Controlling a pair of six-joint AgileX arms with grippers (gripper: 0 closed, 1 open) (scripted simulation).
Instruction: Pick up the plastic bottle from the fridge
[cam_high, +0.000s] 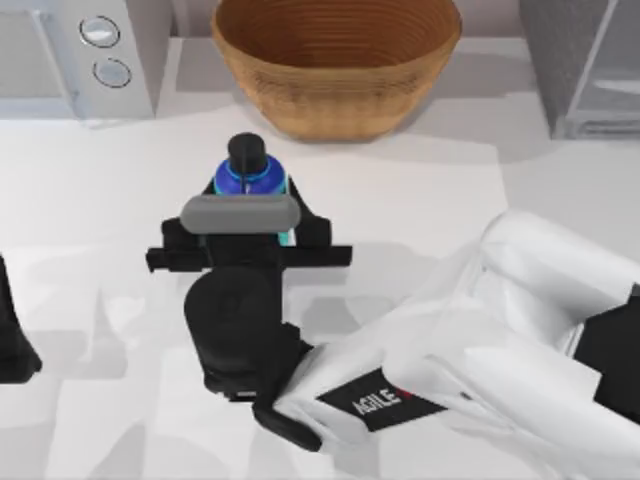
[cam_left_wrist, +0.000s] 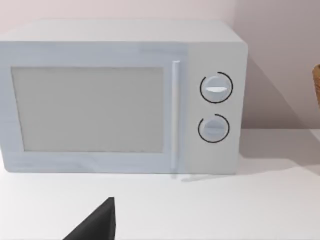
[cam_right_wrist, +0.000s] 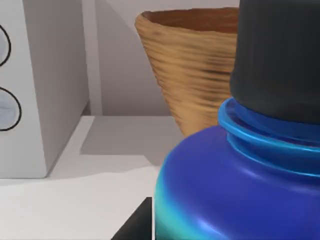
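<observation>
The plastic bottle (cam_high: 250, 172) was held by the right gripper above the open table (cam_high: 420, 190), near the middle, just in front of the woven basket (cam_high: 335, 62) and well apart from the fridge (cam_high: 590, 65) at the far right corner. It looked upright, its long axis running up toward the overhead camera, dark cap on top and blue body below. The right gripper (cam_high: 250, 228) reached in from the right arm and sat at the bottle's near side, its black body and a grey bar covering the lower part of the bottle. Its fingers were clamped on the bottle. In the right wrist view the bottle (cam_right_wrist: 235, 195) loomed very close. The left gripper (cam_high: 12, 345) rested at the table's left edge, facing the microwave (cam_left_wrist: 120, 95).
</observation>
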